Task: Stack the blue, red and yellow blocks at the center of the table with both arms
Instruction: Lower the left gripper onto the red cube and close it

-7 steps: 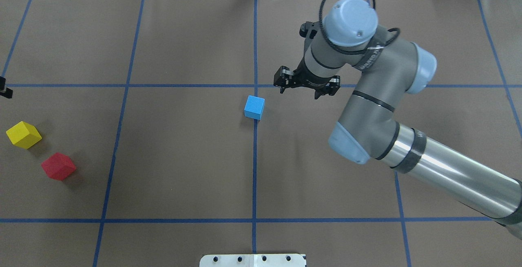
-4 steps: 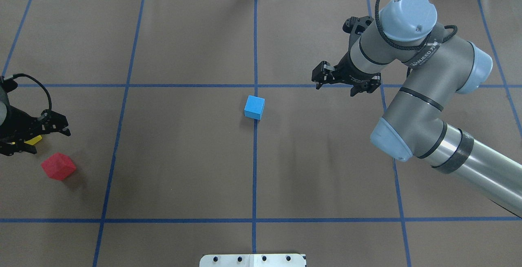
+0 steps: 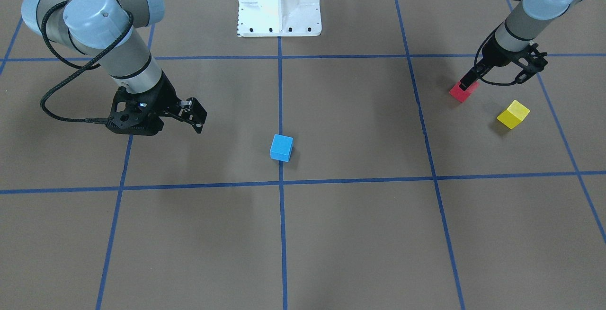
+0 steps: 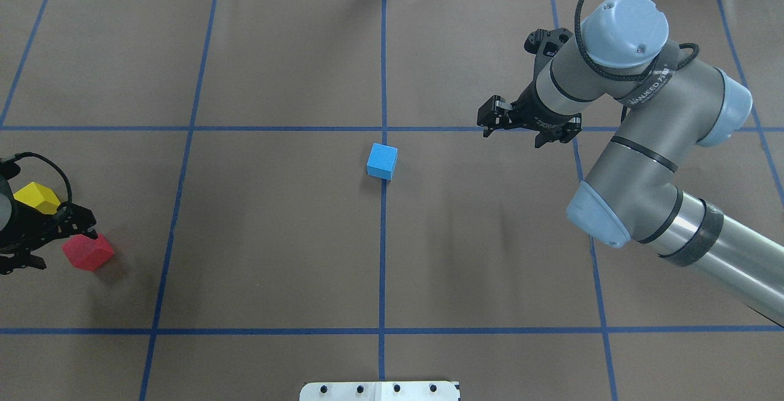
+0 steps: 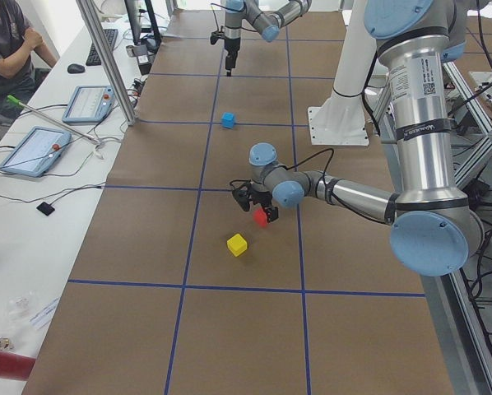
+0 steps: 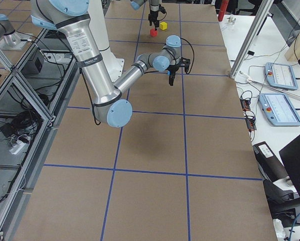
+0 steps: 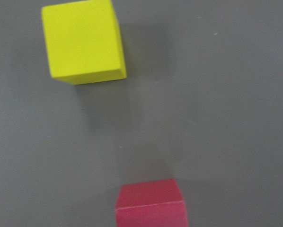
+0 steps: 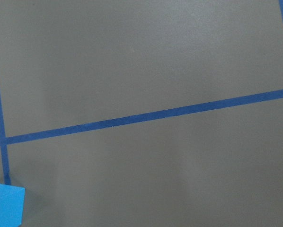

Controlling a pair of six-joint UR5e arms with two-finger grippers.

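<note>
The blue block (image 4: 382, 161) sits on the brown table near its centre, also in the front view (image 3: 281, 147). The red block (image 4: 89, 251) and yellow block (image 4: 38, 197) lie far left, apart from each other. My left gripper (image 4: 56, 242) is open and hovers just beside and above the red block (image 3: 463, 92), with the yellow block (image 3: 513, 114) on its other side. The left wrist view shows the yellow block (image 7: 82, 40) and the red block (image 7: 151, 203), no fingers. My right gripper (image 4: 514, 136) is open and empty, raised to the right of the blue block (image 8: 6, 205).
Blue tape lines (image 4: 382, 266) divide the table into a grid. The white robot base (image 3: 279, 2) stands at the near edge in the middle. A seated operator (image 5: 7, 41) and tablets (image 5: 36, 150) are beyond the table's far side.
My right gripper has moved right, away from the blue block. My left gripper has come in from the left edge, passed over the yellow block and now is next to the red block.
</note>
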